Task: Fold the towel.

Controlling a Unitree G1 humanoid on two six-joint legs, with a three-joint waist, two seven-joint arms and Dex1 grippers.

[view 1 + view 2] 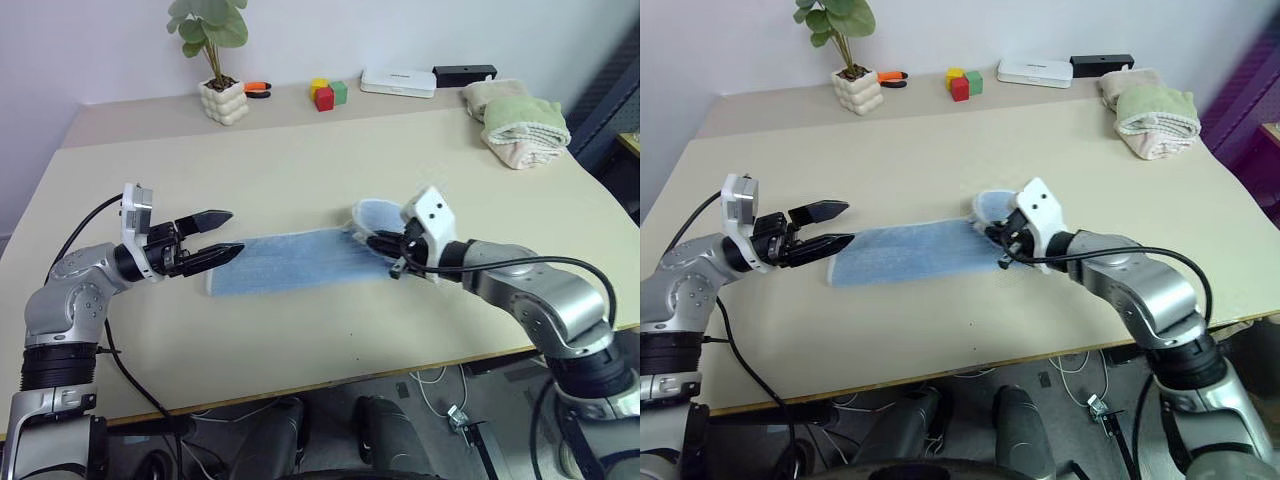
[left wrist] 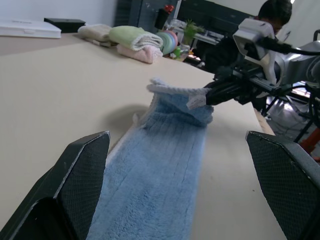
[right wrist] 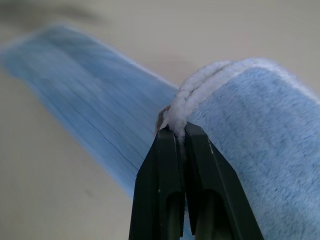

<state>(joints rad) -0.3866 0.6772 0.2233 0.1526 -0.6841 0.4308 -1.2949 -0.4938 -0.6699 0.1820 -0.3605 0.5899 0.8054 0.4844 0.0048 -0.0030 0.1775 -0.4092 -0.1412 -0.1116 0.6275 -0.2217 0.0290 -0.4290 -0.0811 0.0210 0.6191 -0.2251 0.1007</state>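
Across the middle of the beige matte table, a light blue terry towel: a long narrow strip of soft ribbed pile with a pale stitched border, lying flat for most of its length, long axis running left to right between the two arms. At its right end, lifted off the surface and curled back over itself into a small hump. Right gripper clamped tight on that raised pale border, the black fingers pressed together with the edge pinched between them. Left gripper spread fully wide, holding nothing, poised level just at the towel's flat left end, fingers wedge-shaped with fine cross-hatched pads.
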